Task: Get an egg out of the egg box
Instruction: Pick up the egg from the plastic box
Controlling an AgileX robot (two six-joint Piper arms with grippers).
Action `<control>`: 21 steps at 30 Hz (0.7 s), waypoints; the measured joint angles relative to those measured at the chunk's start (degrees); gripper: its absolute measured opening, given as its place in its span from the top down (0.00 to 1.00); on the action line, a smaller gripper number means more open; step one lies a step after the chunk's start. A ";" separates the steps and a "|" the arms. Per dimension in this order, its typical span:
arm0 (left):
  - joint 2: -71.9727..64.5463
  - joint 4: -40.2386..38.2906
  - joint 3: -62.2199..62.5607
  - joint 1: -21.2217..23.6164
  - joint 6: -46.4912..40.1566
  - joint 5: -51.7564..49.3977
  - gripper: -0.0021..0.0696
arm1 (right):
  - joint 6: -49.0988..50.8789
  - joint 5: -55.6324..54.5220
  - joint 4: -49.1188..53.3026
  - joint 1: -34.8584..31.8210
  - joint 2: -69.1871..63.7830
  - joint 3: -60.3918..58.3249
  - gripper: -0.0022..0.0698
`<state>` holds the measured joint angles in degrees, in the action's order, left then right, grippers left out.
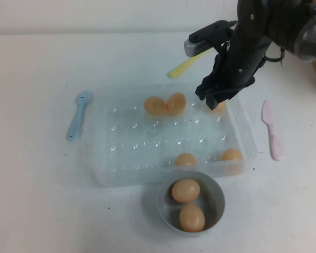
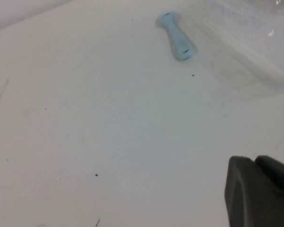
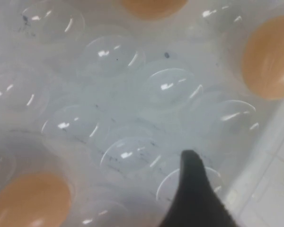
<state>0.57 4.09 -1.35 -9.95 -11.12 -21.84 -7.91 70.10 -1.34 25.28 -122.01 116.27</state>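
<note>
The clear plastic egg box (image 1: 121,158) lies mid-table with several pale orange eggs in it. Two eggs (image 1: 165,104) touch at its far side, two sit at its near right (image 1: 232,155), and one egg (image 1: 219,106) shows partly under my right gripper (image 1: 213,97). That gripper hovers over the box's far right corner, open and empty. In the right wrist view its fingers (image 3: 194,189) stand apart over empty dimples (image 3: 132,118), with eggs (image 3: 270,56) around. My left gripper (image 2: 255,163) is shut and empty, low over bare table left of the box.
A grey bowl (image 1: 218,197) holding two eggs stands against the box's near side. A blue spoon (image 1: 78,115) lies left of the box and also shows in the left wrist view (image 2: 176,35). A yellow spoon (image 1: 187,64) lies behind, a pink knife (image 1: 271,129) to the right.
</note>
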 joint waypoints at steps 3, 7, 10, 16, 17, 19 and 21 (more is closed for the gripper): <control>0.00 0.00 0.00 0.00 0.00 0.00 0.98 | 0.00 -1.88 0.00 0.00 -1.44 0.13 0.43; 0.00 0.00 0.00 0.00 0.00 0.00 0.98 | 0.00 -5.33 0.00 0.00 -2.88 0.13 0.45; 0.00 0.00 0.00 0.00 0.00 0.00 0.98 | 0.00 -8.62 0.00 0.00 -3.64 0.13 0.46; 0.00 0.00 0.00 0.00 0.00 0.00 0.98 | 0.00 -13.39 2.29 0.00 -4.81 0.13 0.46; 0.00 0.00 0.00 0.00 0.00 0.00 0.98 | 0.11 -13.83 2.81 0.00 -5.07 0.13 0.46; 0.00 0.00 0.00 0.00 0.00 0.00 0.98 | 0.37 -14.55 3.72 0.00 -5.67 0.13 0.46; 0.00 0.00 0.00 0.00 0.00 0.00 0.98 | 0.58 -14.98 4.39 0.00 -6.49 0.13 0.46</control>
<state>0.57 4.09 -1.35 -9.95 -11.12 -21.84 -7.34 55.13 3.05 25.28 -128.50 116.40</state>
